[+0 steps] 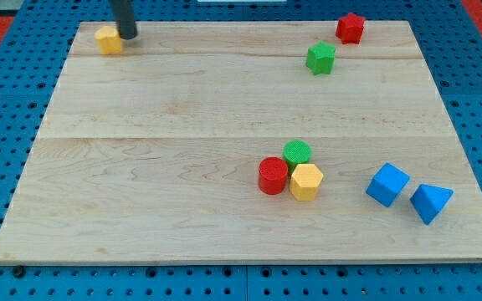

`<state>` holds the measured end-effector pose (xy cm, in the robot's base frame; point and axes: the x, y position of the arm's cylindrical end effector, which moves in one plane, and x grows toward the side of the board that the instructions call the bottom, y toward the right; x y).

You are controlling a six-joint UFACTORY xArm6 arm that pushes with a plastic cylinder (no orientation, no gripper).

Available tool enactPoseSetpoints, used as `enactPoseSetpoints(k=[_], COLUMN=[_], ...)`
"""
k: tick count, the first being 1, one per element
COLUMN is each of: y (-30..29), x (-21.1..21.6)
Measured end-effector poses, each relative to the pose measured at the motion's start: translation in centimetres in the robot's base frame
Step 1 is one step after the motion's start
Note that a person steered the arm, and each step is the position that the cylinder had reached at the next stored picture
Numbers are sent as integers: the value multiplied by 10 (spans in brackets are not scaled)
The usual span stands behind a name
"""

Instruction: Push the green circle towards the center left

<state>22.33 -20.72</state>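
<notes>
Wooden planks make up the surface (182,125), which sits on a blue pegboard (7,125). I hold my tip (129,35) at the surface's top-left corner, just to the view's right of a yellow block (108,39); the two look to be touching or nearly so, and I cannot tell which. That block's shape is not clear from here. My tool is a plain dark rod with no jaws, so it neither opens nor closes and it grips nothing.

The green circle (297,152) lies in the lower right part of the surface, nearer the bottom edge than the top and well apart from my tip. It sits in a tight cluster of three: a red cylinder (273,176) is against it on the lower left, and a yellow hexagon (306,181) is against it directly below. The red cylinder and the yellow hexagon also appear to touch each other.

Near the right edge, a blue cube (387,185) and a blue wedge-shaped block (430,202) stand just beside one another. Near the top-right corner, a red star (350,28) sits close to the top edge, with a green star (320,58) near it, lower and to the view's left.
</notes>
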Motion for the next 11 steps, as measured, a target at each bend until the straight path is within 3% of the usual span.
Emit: enactPoseSetpoints(k=[1,2,4,5,6,8,9,10,11], y=[95,150,326,342,253,107,125,74,20], x=[43,157,227,281,259,164,204,205,146])
